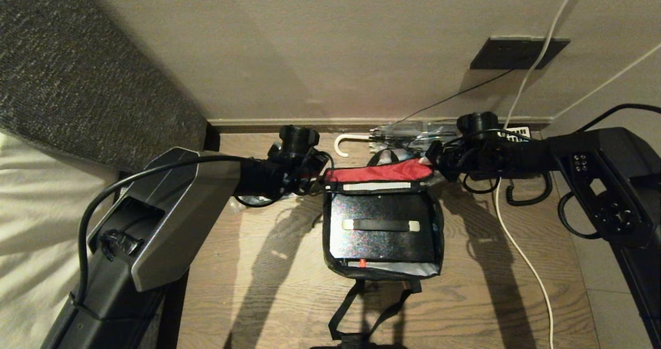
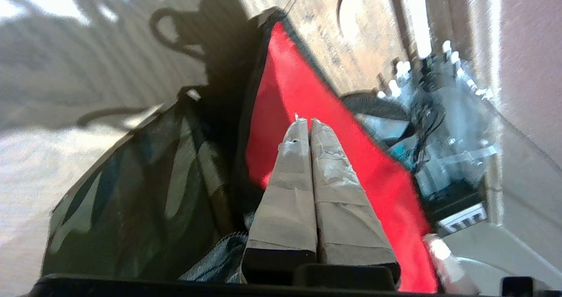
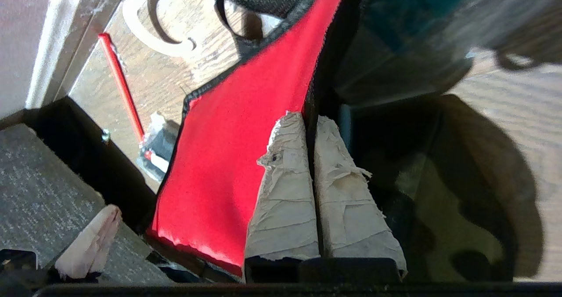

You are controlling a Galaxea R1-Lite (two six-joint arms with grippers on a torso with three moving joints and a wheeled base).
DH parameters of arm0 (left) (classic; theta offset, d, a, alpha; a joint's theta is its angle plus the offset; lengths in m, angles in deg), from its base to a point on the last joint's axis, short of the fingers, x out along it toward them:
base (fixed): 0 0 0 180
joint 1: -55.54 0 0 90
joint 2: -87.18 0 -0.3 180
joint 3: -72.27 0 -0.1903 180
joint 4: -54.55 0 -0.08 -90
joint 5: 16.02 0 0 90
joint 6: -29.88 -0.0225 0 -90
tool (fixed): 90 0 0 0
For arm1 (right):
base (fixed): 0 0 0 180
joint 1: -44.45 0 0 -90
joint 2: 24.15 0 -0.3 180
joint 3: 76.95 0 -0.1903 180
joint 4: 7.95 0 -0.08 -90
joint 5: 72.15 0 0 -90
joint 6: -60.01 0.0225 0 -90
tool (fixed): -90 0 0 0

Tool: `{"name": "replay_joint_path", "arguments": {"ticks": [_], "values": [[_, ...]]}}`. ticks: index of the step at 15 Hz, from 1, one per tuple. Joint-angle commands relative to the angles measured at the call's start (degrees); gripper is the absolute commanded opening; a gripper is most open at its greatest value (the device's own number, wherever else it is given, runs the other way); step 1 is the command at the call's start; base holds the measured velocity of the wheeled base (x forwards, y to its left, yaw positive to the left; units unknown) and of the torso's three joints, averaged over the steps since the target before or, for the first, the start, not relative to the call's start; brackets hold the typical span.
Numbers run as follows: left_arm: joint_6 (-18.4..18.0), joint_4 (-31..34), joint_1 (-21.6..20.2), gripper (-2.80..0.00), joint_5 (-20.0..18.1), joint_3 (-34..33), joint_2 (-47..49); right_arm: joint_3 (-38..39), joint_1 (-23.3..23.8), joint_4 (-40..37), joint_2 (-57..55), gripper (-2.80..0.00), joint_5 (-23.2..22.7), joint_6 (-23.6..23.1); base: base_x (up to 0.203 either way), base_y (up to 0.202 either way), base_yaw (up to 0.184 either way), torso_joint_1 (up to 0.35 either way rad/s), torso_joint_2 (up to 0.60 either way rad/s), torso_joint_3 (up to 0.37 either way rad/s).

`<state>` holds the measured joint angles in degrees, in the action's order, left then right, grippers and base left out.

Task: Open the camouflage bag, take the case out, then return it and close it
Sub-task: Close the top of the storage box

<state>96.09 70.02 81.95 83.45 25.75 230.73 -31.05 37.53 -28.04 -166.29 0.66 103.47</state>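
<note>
1. Your camouflage bag (image 1: 436, 220) lay open on the wooden floor (image 1: 258, 266), near the wall, with its red-lined flap (image 1: 382, 172) raised at the far edge.
2. The black case (image 1: 382, 230) sat flat inside the bag, strap handle (image 1: 381, 225) facing up and its small red latch (image 1: 362, 263) at the near edge.
3. Your left gripper (image 2: 306, 122) was pinched shut on the left end of the flap, its taped fingers (image 2: 285, 187) pressed together against the red lining.
4. Your right gripper (image 3: 309, 117) was clamped on the black-trimmed edge at the flap's right end.
5. A white hooked handle (image 1: 347, 141) and a clear packet (image 1: 408, 131) lay beyond the bag, by the wall.
</note>
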Motion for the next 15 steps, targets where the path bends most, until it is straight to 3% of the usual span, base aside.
{"name": "replay_joint_path", "arguments": {"ticks": [1,11,15], "values": [[0.4,0.3,-0.2,-2.80,0.1,0.0,-1.1,-0.1,-0.2,-1.5,1.4,-2.80,-0.1,-1.0,0.000,0.000,0.000,0.000,0.00,0.000],[-0.2,2.4,-1.3,-2.80,0.1,0.0,-3.2,0.7,-2.1,-14.2,6.7,-2.80,-0.3,-12.5,0.000,0.000,0.000,0.000,0.00,0.000],[-0.2,2.4,-1.4,-2.80,0.2,0.0,-3.2,0.3,-2.7,-14.6,6.7,-2.80,-0.3,-14.9,0.000,0.000,0.000,0.000,0.00,0.000]]}}
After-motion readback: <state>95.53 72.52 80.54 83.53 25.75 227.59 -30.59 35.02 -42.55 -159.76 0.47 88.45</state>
